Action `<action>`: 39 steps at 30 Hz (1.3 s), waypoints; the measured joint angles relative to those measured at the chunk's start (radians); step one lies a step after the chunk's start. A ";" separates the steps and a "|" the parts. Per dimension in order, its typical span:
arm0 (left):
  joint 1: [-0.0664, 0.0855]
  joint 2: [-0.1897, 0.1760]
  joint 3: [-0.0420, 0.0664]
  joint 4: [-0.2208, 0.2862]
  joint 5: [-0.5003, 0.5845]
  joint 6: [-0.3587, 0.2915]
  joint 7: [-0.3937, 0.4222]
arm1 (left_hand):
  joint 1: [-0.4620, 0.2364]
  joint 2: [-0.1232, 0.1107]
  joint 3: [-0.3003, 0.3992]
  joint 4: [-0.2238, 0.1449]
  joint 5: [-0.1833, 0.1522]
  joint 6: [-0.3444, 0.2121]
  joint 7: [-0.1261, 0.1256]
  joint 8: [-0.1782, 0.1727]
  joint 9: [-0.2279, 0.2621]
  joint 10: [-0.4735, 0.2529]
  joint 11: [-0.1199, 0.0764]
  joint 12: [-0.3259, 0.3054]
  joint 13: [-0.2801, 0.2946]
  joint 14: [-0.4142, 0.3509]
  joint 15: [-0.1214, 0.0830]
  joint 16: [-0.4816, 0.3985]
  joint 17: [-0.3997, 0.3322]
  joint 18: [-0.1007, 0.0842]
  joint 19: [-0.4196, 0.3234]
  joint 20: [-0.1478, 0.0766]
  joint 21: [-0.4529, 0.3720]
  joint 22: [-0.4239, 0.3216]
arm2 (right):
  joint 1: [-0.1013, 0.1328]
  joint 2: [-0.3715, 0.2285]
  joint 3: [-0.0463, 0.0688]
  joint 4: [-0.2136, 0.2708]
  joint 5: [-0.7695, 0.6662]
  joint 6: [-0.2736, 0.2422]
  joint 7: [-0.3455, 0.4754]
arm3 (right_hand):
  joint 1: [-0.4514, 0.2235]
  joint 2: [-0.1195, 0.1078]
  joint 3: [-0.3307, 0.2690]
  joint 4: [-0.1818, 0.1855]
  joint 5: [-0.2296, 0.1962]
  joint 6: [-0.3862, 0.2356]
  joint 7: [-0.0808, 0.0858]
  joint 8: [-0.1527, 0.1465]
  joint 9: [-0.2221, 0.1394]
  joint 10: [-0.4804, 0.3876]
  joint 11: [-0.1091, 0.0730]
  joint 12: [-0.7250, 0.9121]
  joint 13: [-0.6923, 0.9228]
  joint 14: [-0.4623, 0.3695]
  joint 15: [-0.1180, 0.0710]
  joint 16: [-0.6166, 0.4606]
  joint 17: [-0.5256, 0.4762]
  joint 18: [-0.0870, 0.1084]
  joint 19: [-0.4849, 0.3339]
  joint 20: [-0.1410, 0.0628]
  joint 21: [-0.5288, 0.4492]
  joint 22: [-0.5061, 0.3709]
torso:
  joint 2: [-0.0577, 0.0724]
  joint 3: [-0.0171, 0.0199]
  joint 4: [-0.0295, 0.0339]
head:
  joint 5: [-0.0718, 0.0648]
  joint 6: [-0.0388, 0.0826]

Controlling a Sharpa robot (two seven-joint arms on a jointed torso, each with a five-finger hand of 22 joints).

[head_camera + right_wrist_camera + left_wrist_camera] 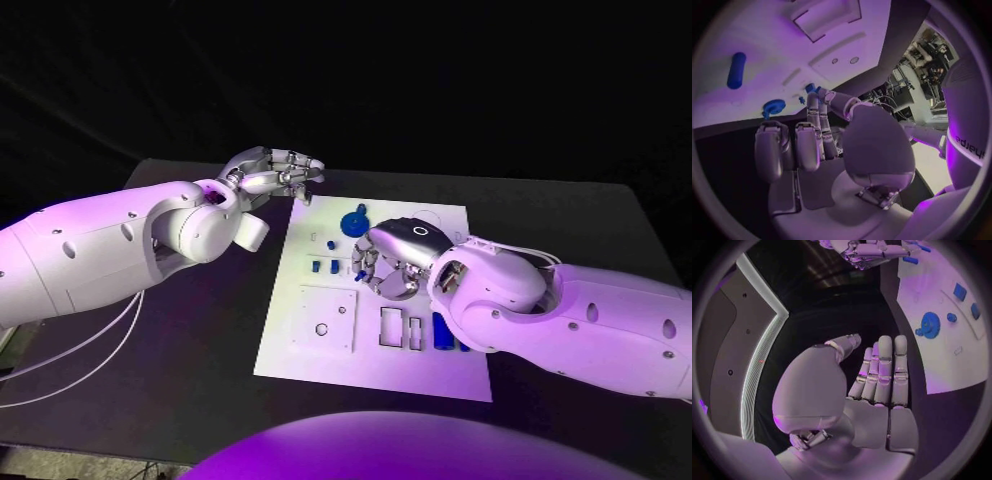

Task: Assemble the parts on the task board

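Black counter (173,380) under violet light, the white task board (433,370) at its middle. At the left, my left hand (274,172) hangs just off the board's far left corner, fingers straight and close together in the left wrist view, holding nothing. On the board, a blue gear (355,222) sits near the far edge, small blue parts (326,267) lie toward the middle, and a blue bar (441,331) lies at the near right beside the rectangular slots (392,326). To the right, my right hand (387,268) hovers high over the board's middle, fingers curled well above the small parts; whether anything is pinched I cannot tell. The risk, as I judge it: those fingertips are well above the loose pieces, but a careless descent could scatter them or nudge the board. My right forearm also hangs over the bar and could sweep it off.
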 measured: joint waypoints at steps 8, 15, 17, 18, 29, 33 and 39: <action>0.000 0.007 0.000 0.002 0.000 0.001 -0.001 | 0.000 0.000 0.000 0.000 0.000 -0.003 -0.003 0.000 0.000 0.000 0.000 0.000 -0.001 0.000 0.000 0.000 0.000 0.000 0.000 0.000 0.000 0.000 | -0.031 0.039 -0.003 -0.024 0.004 0.009 0.007 | 0.000 0.000 0.000 0.000 0.009 -0.002 0.001 -0.001 0.000 -0.006 0.001 -0.006 0.001 0.000 0.000 0.000 -0.001 0.000 0.000 0.000 0.000 0.000 | 0.002 0.0012 -0.0009 | 0.025 0.000; 0.000 0.009 0.000 0.002 0.000 0.003 -0.003 | 0.000 0.000 0.000 0.000 0.000 -0.003 -0.003 0.005 0.000 -0.007 0.000 0.000 -0.001 0.000 0.000 0.000 0.000 0.000 0.000 0.000 0.000 -0.001 | -0.041 0.053 -0.005 -0.032 0.006 0.020 0.012 | -0.009 -0.009 -0.007 0.007 0.022 -0.010 0.006 -0.003 0.004 -0.010 0.004 -0.011 0.004 0.000 0.000 0.000 -0.003 0.000 0.000 0.000 0.000 0.000 | 0.002 0.0019 -0.0002 | 0.034 0.000; 0.000 0.009 0.000 0.001 0.000 0.003 -0.003 | 0.000 0.000 0.000 0.000 0.000 -0.003 -0.003 0.005 0.000 -0.007 0.000 0.000 -0.001 0.000 0.000 0.000 0.000 0.000 0.000 0.000 0.000 -0.001 | -0.042 0.055 -0.005 -0.036 0.007 0.024 0.012 | -0.009 -0.009 -0.007 0.007 0.022 -0.010 0.006 -0.007 0.004 -0.010 0.004 -0.011 0.004 0.000 0.000 0.000 -0.003 0.000 0.000 0.000 0.000 0.000 | 0.002 0.0019 -0.0005 | 0.035 0.000; 0.000 0.009 0.000 0.001 0.000 0.003 -0.003 | 0.000 0.000 0.000 0.000 0.000 -0.003 -0.003 0.005 0.000 -0.007 0.000 0.000 -0.001 0.000 0.000 0.000 0.000 0.000 0.000 0.000 0.000 -0.001 | -0.043 0.056 -0.005 -0.037 0.007 0.025 0.013 | -0.009 -0.009 -0.007 0.007 0.022 -0.010 0.006 -0.007 0.004 -0.010 0.004 -0.011 0.004 0.000 0.000 0.000 -0.004 0.000 0.000 0.000 0.000 0.000 | 0.002 0.0019 -0.0007 | 0.036 0.000; 0.000 0.011 0.000 0.000 0.000 0.006 -0.006 | 0.000 0.000 0.000 0.000 0.000 -0.003 -0.003 0.005 0.000 -0.007 0.000 0.000 -0.001 0.000 0.000 0.000 0.000 0.000 0.000 0.000 0.000 -0.001 | -0.052 0.067 -0.006 -0.043 0.012 0.045 0.021 | -0.009 -0.009 -0.007 0.007 0.026 -0.010 0.006 -0.009 0.004 -0.010 0.004 -0.011 0.005 0.000 0.000 0.000 -0.005 0.000 0.000 0.000 0.000 0.000 | 0.001 0.0020 -0.0013 | 0.042 0.000; 0.000 0.011 0.000 0.000 0.000 0.007 -0.007 | 0.000 0.000 0.000 0.000 0.000 -0.003 -0.003 0.005 0.000 -0.007 0.000 0.000 -0.001 0.000 0.000 0.000 0.000 0.000 0.000 0.000 0.000 -0.001 | -0.054 0.069 -0.006 -0.047 0.013 0.051 0.024 | -0.010 -0.008 -0.007 0.007 0.026 -0.010 0.006 -0.011 0.003 -0.010 0.004 -0.011 0.005 0.000 0.000 0.000 -0.005 0.000 0.000 0.000 0.000 0.000 | 0.000 0.0014 -0.0013 | 0.045 -0.001; 0.000 0.012 0.000 0.000 0.000 0.008 -0.008 | 0.000 0.000 0.000 0.000 0.000 -0.003 -0.003 0.005 0.000 -0.007 0.000 0.000 -0.001 0.000 0.000 0.000 0.000 0.000 0.000 0.000 0.000 -0.001 | -0.058 0.075 -0.007 -0.052 0.014 0.058 0.026 | -0.013 -0.005 -0.010 0.010 0.026 -0.011 0.006 -0.013 0.003 -0.010 0.004 -0.011 0.005 0.000 0.000 0.000 -0.005 0.000 0.000 0.000 0.000 0.000 | 0.000 0.0013 -0.0010 | 0.047 -0.001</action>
